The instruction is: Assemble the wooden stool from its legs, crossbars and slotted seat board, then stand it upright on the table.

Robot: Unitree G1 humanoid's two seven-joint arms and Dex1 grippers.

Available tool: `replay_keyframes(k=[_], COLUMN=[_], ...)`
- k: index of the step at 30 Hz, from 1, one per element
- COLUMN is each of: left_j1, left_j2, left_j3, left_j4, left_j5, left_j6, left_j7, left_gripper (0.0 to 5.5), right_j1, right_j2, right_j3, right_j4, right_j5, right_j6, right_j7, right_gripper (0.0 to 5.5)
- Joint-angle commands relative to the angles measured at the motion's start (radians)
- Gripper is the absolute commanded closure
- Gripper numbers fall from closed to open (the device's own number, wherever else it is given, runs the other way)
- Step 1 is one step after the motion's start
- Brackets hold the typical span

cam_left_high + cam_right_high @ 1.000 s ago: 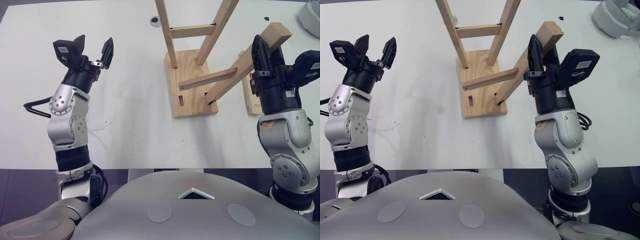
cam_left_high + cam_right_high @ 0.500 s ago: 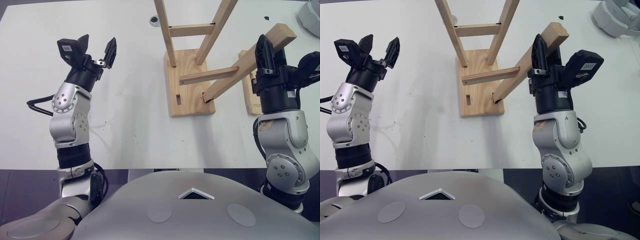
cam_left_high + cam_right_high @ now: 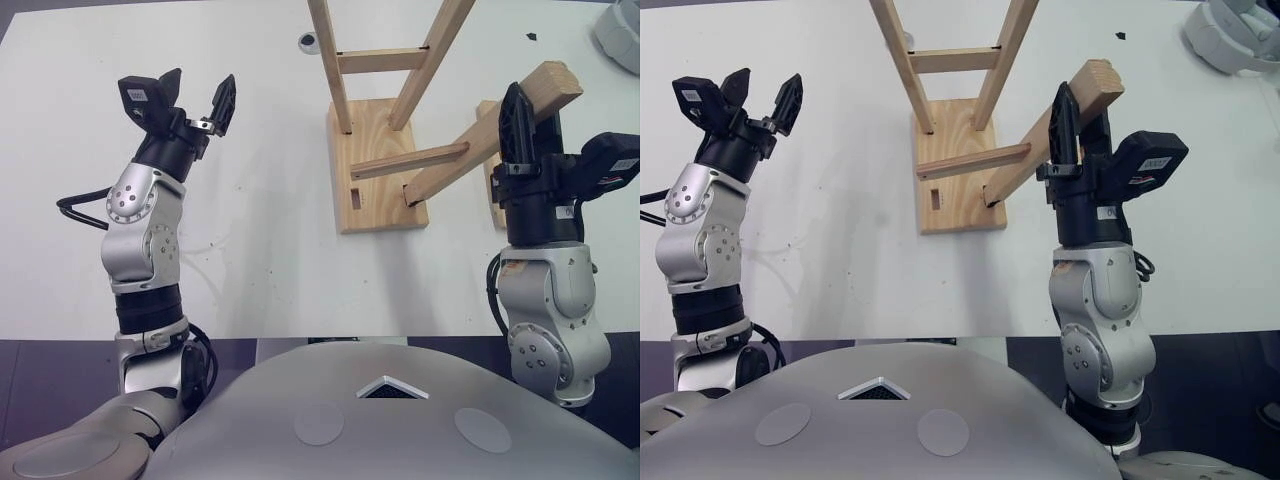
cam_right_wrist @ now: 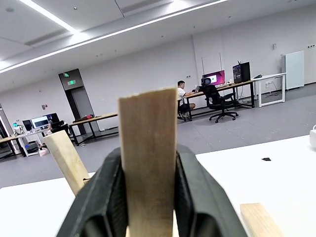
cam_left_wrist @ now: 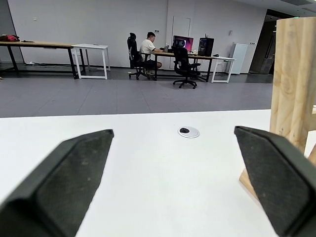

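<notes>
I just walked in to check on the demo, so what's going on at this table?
The robot is part way through building a wooden stool. The seat board lies flat on the table, with two legs joined by a crossbar standing in its far side. The right tool is clamped on a third leg, held tilted with its lower end at the board's near right part, a second crossbar sticking out leftward. The left tool hangs open over the table, holding nothing.
</notes>
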Motion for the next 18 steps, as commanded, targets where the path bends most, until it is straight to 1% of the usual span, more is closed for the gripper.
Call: replay_keyframes(k=[1,5,9,15,18], left_j1=[-0.027,-0.034,-0.036,-0.040,-0.040], left_j2=[0.000,0.002,0.001,0.002,0.001], left_j3=[-0.006,-0.007,-0.008,-0.010,-0.008], left_j4=[0.016,0.024,0.025,0.027,0.025], left_j5=[0.003,0.004,0.005,0.007,0.007], left_j6=[-0.003,-0.003,-0.003,-0.002,-0.002], left_j7=[-0.003,-0.003,-0.002,-0.001,0.002], left_gripper=[0.99,0.99,0.99,0.99,0.99], right_j1=[0.088,0.124,0.123,0.138,0.135], right_j2=[0.004,-0.024,-0.054,-0.072,-0.072], right_j3=[0.024,0.032,0.054,0.053,0.049], right_j4=[0.108,0.193,0.204,0.233,0.241], right_j5=[-0.059,-0.117,-0.175,-0.200,-0.175], right_j6=[-0.024,-0.003,0.080,0.179,0.188], right_j7=[0.054,0.075,0.059,0.025,0.031], right_gripper=[4.45,4.45,4.45,4.45,4.45])
